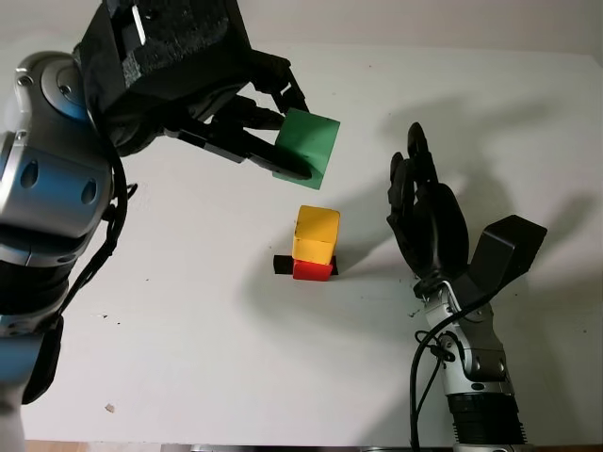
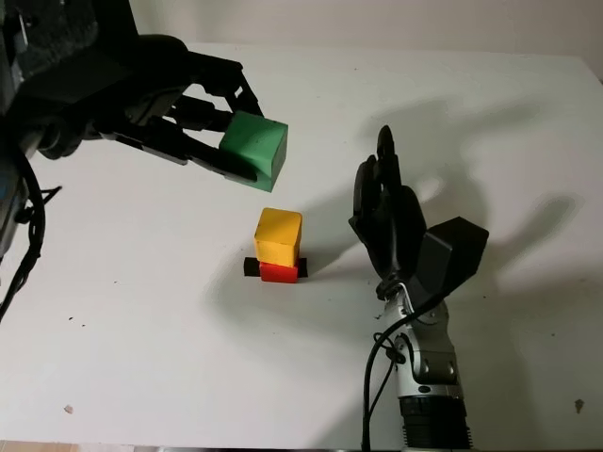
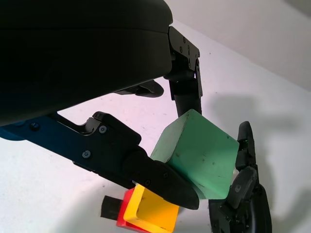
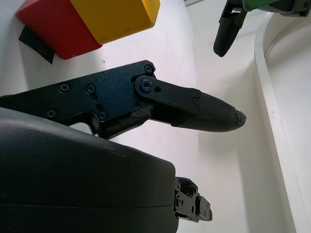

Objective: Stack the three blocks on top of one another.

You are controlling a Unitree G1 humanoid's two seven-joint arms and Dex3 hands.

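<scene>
A yellow block (image 1: 316,234) sits on a red block (image 1: 312,270) in the middle of the white table, over a black tape mark (image 1: 283,265). My left hand (image 1: 254,132) holds a green block (image 1: 308,148) in the air, above the stack and a little to its left and behind. In the left wrist view the green block (image 3: 199,153) is pinched between the black fingers, with the yellow block (image 3: 153,213) below it. My right hand (image 1: 426,212) is open, upright just right of the stack, not touching it.
The white table (image 1: 188,358) runs out to a pale wall at the back. A small speck (image 1: 109,408) lies near the front left edge. The right arm's cable (image 1: 419,377) hangs beside its forearm.
</scene>
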